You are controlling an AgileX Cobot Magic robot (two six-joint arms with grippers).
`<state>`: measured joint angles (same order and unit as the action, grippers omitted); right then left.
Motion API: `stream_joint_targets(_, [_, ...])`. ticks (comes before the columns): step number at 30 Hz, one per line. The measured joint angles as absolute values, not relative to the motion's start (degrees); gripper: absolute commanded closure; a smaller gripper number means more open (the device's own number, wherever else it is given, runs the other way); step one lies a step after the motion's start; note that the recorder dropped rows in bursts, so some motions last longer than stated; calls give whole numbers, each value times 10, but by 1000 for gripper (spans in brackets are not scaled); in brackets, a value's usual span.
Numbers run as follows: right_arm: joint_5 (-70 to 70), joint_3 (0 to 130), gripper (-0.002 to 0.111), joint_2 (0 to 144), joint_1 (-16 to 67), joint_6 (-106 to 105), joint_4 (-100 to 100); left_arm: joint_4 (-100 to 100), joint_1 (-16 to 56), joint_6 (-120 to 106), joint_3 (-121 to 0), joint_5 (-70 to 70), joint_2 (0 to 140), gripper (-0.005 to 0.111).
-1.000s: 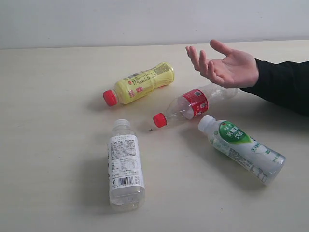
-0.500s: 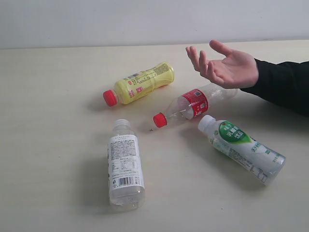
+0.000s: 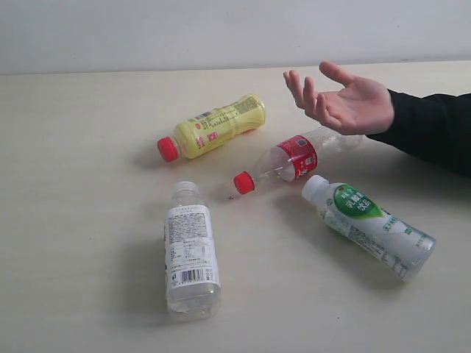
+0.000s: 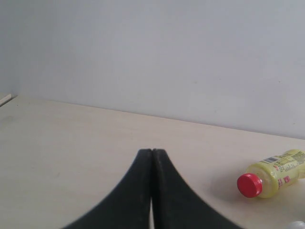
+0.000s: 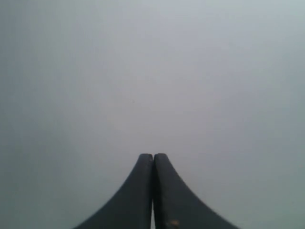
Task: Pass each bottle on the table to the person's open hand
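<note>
Several bottles lie on their sides on the beige table (image 3: pixel 81 147). A yellow bottle with a red cap (image 3: pixel 213 127) is at the back, also seen as the yellow bottle (image 4: pixel 274 173) in the left wrist view. A clear bottle with red label and cap (image 3: pixel 291 162) lies under the person's open hand (image 3: pixel 346 103). A clear bottle with a white label (image 3: pixel 190 250) is at the front. A white-capped bottle with a green-white label (image 3: pixel 368 224) is on the right. My left gripper (image 4: pixel 152 151) is shut and empty, well short of the yellow bottle. My right gripper (image 5: pixel 153 156) is shut and empty, facing only plain grey. Neither gripper shows in the exterior view.
The person's black-sleeved forearm (image 3: pixel 434 129) reaches in from the right edge. A pale wall (image 3: pixel 221 33) runs behind the table's far edge. A tiny dark speck (image 3: pixel 230 196) lies near the red cap.
</note>
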<state>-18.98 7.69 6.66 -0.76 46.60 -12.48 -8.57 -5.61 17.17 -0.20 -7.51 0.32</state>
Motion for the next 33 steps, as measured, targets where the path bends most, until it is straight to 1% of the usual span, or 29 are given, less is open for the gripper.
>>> stream_joint_targets(3, [-189,140,108,152,-8,520,-212,-86,-56,172,-2,-75,3,107])
stream_joint_targets(5, [-192,184,108,219,-8,592,-303,-86,-56,172,-2,-75,3,107])
stream_joint_targets(12, [-253,308,108,455,-5,943,-724,-86,-56,172,-2,-75,3,107])
stream_joint_targets(15, [-288,370,108,545,20,1088,-902,-86,-56,172,-2,-75,3,107])
stream_joint_targets(18, [-325,415,108,621,64,1153,-971,-86,-56,172,-2,-75,3,107])
stream_joint_targets(23, [-350,460,108,691,142,1164,-993,-86,-56,172,-2,-75,3,107])
stream_joint_targets(28, [-342,475,108,735,196,1068,-995,-86,-56,172,-2,-75,3,107])
stream_joint_targets(31, [-284,475,108,745,230,961,-1001,-86,-56,172,-2,-75,3,107])
stream_joint_targets(33, [-218,475,108,746,256,874,-1002,-86,-56,172,-2,-75,3,107])
